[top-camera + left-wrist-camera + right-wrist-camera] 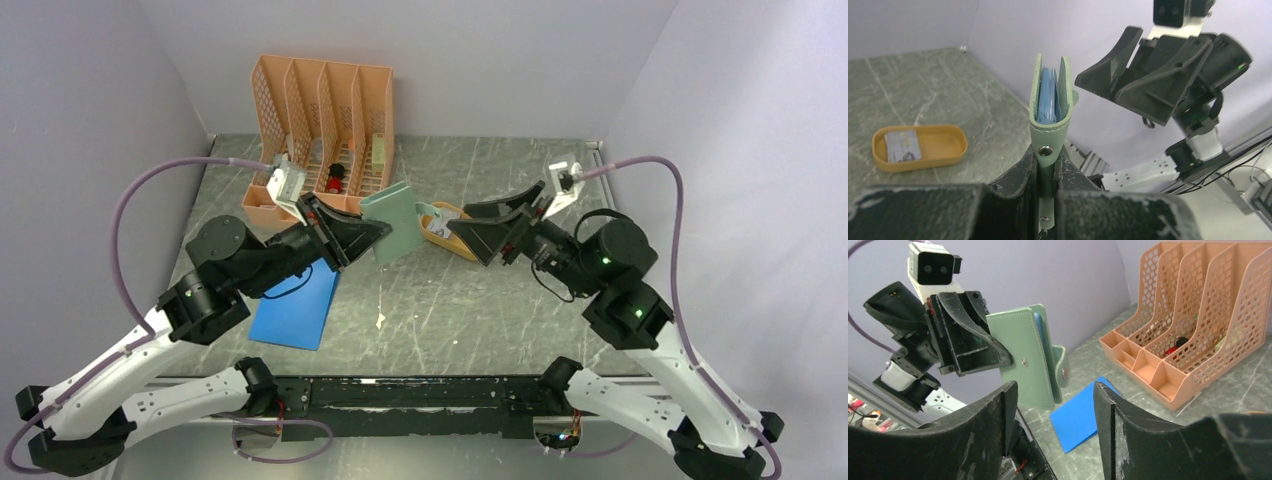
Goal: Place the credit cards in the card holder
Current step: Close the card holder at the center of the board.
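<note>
My left gripper [372, 234] is shut on the side of the sage-green card holder [393, 222] and holds it upright above the table. In the left wrist view [1047, 162] the card holder [1050, 95] stands slightly open, with blue inner pockets showing. My right gripper [468, 220] is open and empty, facing the holder from the right, a short gap away; the right wrist view [1053, 390] shows the holder [1028, 360] just beyond its fingers. One pale credit card [903, 146] lies in the mustard-yellow tray [943, 145] on the table.
The yellow tray [450, 240] sits under my right gripper, partly hidden. An orange mesh file organizer [325, 120] stands at the back left. A flat blue pad [298, 308] lies under my left arm and also shows in the right wrist view [1080, 415].
</note>
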### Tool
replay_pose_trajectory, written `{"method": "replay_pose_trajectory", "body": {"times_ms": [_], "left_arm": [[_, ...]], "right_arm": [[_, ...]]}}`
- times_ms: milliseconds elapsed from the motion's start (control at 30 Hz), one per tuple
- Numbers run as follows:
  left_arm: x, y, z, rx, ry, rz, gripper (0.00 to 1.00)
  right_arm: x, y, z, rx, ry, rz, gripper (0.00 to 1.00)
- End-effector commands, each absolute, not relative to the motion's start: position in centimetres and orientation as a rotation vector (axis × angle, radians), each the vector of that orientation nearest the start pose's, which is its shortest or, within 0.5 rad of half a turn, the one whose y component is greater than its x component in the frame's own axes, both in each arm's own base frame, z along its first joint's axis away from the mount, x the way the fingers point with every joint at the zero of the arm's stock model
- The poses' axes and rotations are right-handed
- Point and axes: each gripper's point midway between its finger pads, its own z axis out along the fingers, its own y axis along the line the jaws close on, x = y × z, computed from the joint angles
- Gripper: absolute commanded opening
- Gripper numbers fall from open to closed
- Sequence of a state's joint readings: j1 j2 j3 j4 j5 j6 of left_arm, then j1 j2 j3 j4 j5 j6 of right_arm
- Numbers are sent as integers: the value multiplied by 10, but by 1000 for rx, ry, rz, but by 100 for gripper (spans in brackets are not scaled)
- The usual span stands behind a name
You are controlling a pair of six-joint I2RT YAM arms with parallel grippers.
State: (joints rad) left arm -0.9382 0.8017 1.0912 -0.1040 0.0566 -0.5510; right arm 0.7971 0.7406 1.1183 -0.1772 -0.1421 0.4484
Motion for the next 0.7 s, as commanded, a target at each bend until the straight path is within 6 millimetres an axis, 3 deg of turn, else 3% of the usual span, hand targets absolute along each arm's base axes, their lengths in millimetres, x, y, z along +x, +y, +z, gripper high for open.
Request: {"method": "replay_pose_trajectory", "body": {"times_ms": [0, 167, 667], "left_arm": [[153, -263, 435, 370, 1501, -1235, 5], [153, -261, 433, 364, 1506, -1229, 5], [152, -257, 432, 365, 1497, -1216, 5]], "right_arm": [[164, 243, 453, -404, 1414, 1189, 59], [167, 257, 447, -447, 1457, 1207, 51], [169, 259, 437, -478, 1488, 1181, 21]]}}
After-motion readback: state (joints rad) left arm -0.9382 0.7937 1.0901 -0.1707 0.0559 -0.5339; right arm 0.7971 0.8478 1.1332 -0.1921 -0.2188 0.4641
